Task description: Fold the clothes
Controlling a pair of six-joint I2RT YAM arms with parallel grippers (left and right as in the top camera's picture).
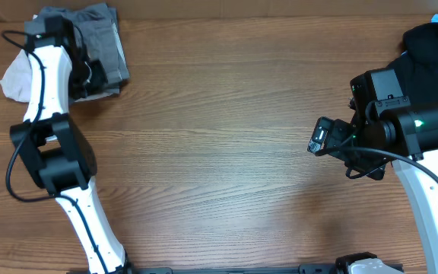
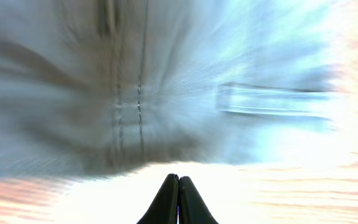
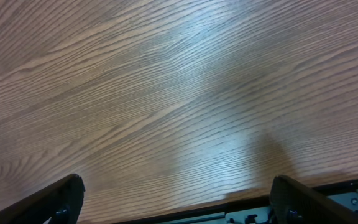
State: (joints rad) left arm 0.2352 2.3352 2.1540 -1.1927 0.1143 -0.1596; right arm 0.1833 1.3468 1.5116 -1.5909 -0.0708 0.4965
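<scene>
Two grippers: left gripper (image 2: 178, 190) tips pressed together by the grey shorts (image 2: 135, 81), right gripper (image 3: 176, 186) splayed wide over the table (image 3: 166, 93).

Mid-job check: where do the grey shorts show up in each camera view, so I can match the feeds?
Overhead: grey shorts at the top left corner, partly under the left arm.
Left wrist: they fill the upper frame, blurred, a stitched seam showing, just beyond the closed jaws.
Right wrist: not in view; only the table between the open jaws.
Shared landmark: the table's wood grain, seen in all three views.
</scene>
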